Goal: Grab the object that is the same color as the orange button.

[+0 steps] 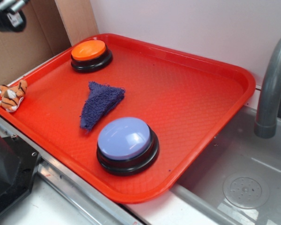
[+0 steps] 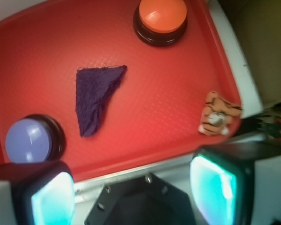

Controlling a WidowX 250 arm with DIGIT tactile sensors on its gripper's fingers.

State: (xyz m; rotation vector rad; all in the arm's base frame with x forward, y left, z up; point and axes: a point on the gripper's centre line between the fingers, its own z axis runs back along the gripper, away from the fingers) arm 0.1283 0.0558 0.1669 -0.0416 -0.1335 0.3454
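A tiny orange plush tiger (image 1: 11,96) with black stripes lies on the left corner rim of the red tray (image 1: 187,89); in the wrist view the tiger (image 2: 218,114) sits at the tray's right edge. The orange button (image 1: 89,50) on its black base stands at the tray's far corner, and the wrist view has this button (image 2: 161,15) at the top. My gripper (image 2: 133,197) is open, its two teal-padded fingers wide apart with nothing between them, hovering high off the tray's edge, well short of the tiger. In the exterior view only a dark part of the arm (image 1: 8,14) shows at top left.
A dark blue fuzzy cloth (image 1: 99,104) lies mid-tray. A larger lavender-blue button (image 1: 126,143) stands near the front edge. A grey faucet (image 1: 271,84) and sink basin (image 1: 243,187) are to the right. Cardboard (image 1: 42,28) stands behind the tray, a black mount (image 1: 7,173) lower left.
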